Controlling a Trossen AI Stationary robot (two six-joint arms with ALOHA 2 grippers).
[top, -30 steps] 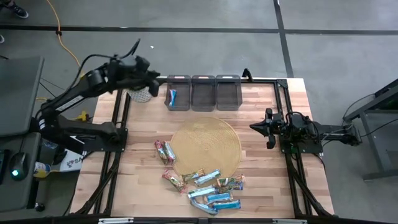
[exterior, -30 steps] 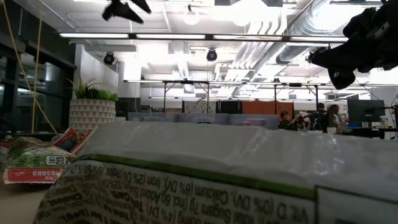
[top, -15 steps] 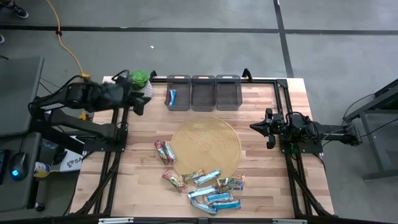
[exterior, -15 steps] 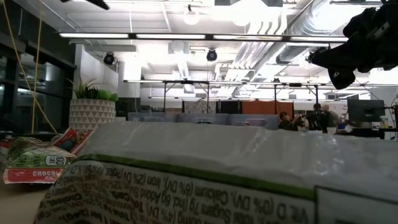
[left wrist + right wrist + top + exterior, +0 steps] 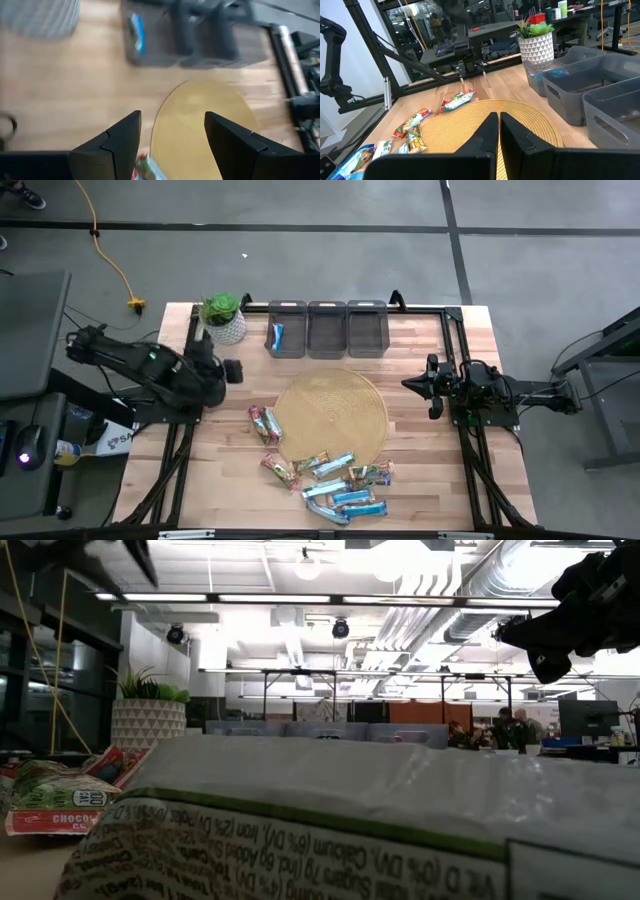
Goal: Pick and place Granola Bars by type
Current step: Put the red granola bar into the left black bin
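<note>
Several granola bars lie loose at the near side of a round woven mat [image 5: 330,415]: red-and-green ones [image 5: 265,423] to its left, blue-and-white ones [image 5: 345,498] near the front edge. One blue bar [image 5: 277,335] lies in the leftmost of three dark grey bins [image 5: 327,330] at the far edge. My left gripper [image 5: 236,370] hangs open above the bare wood left of the mat, with nothing between its fingers [image 5: 125,137]. My right gripper [image 5: 415,385] waits shut at the table's right side, pointing level across the mat [image 5: 497,130].
A potted plant [image 5: 224,320] stands at the far left corner, just beyond my left gripper. Black frame rails [image 5: 455,370] run along both sides of the table. In the low view a bar's wrapper [image 5: 320,830] fills the foreground.
My left gripper has swung away from the leftmost bin toward the table's near edge and come down, rolling about its own axis as it went. It has stayed open with nothing in it. The blue bar stays lying in the bin.
</note>
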